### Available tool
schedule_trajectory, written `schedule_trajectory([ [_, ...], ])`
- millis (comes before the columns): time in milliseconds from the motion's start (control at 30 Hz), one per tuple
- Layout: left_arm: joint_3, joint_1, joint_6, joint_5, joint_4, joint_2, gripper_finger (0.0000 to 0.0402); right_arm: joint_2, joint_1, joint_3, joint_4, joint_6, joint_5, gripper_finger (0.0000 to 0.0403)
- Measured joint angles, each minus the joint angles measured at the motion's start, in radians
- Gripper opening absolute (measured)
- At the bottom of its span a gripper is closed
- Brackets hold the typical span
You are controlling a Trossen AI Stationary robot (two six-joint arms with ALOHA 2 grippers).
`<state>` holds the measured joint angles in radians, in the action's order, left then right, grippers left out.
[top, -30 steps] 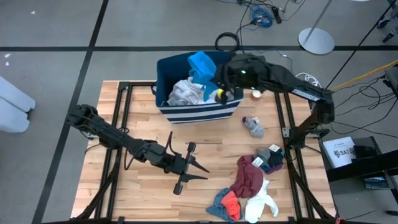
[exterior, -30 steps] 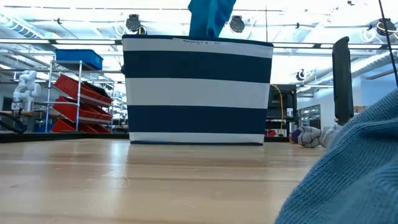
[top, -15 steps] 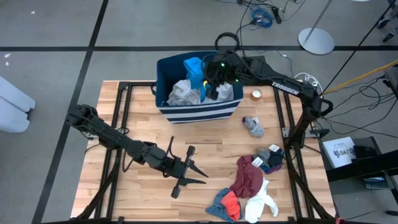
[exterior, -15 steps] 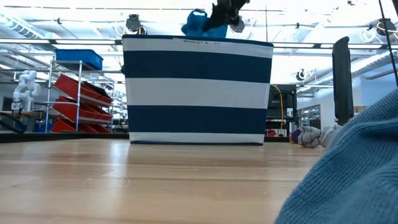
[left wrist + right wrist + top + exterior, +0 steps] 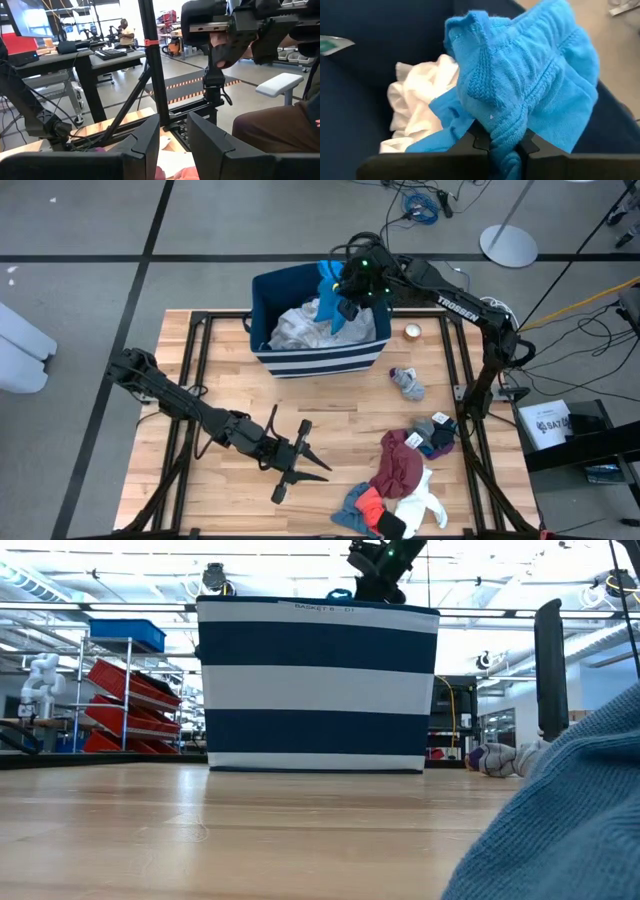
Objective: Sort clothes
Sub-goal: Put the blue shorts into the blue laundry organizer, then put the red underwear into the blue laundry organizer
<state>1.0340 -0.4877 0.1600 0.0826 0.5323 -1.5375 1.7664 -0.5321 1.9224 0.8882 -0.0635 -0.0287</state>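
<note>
Wooden bench (image 5: 330,395); striped navy bin (image 5: 318,355) at far edge, holding white garment (image 5: 297,328). Heap of clothes (image 5: 400,472) at near right corner. Right gripper (image 5: 347,308) above bin, clamped on blue garment (image 5: 520,95). Left gripper (image 5: 300,465) mid-bench, part-open, empty.

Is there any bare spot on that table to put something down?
Yes: the bare wood of the table between the striped bin and the left gripper below it. Crowded: the clothes pile and sock by the right edge.
</note>
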Motion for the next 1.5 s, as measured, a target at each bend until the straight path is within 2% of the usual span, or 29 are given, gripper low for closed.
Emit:
schedule_trajectory([
  [133, 0.000, 0.000, -0.008, 0.001, 0.000, 0.000, 0.0107, 0.000, -0.004, 0.000, 0.034, -0.011, 0.026, 0.0052],
  [500, 0.000, -0.004, -0.024, 0.001, -0.002, 0.000, 0.0107, 0.000, -0.003, 0.000, 0.053, 0.023, 0.030, 0.0209],
  [667, 0.000, -0.005, -0.027, 0.001, -0.002, 0.000, 0.0107, -0.001, -0.003, 0.000, 0.054, 0.019, 0.030, 0.0250],
  [933, 0.000, -0.006, -0.107, 0.000, -0.045, 0.000, 0.0107, -0.088, 0.013, 0.000, 0.083, 0.033, 0.031, 0.0264],
  [1067, 0.000, -0.004, -0.201, 0.000, -0.126, -0.007, 0.0107, -0.164, 0.061, 0.000, 0.138, 0.073, 0.039, 0.0260],
  [1167, 0.000, -0.002, -0.233, 0.001, -0.126, -0.041, 0.0107, -0.217, 0.103, 0.000, 0.201, 0.109, 0.068, 0.0260],
  [1300, 0.000, 0.000, -0.263, 0.001, -0.033, -0.144, 0.0107, -0.274, 0.159, 0.000, 0.278, 0.140, 0.083, 0.0260],
  [1500, 0.040, 0.034, -0.364, -0.001, 0.258, -0.337, 0.0107, -0.334, 0.235, 0.000, 0.300, 0.161, 0.083, 0.0260],
])
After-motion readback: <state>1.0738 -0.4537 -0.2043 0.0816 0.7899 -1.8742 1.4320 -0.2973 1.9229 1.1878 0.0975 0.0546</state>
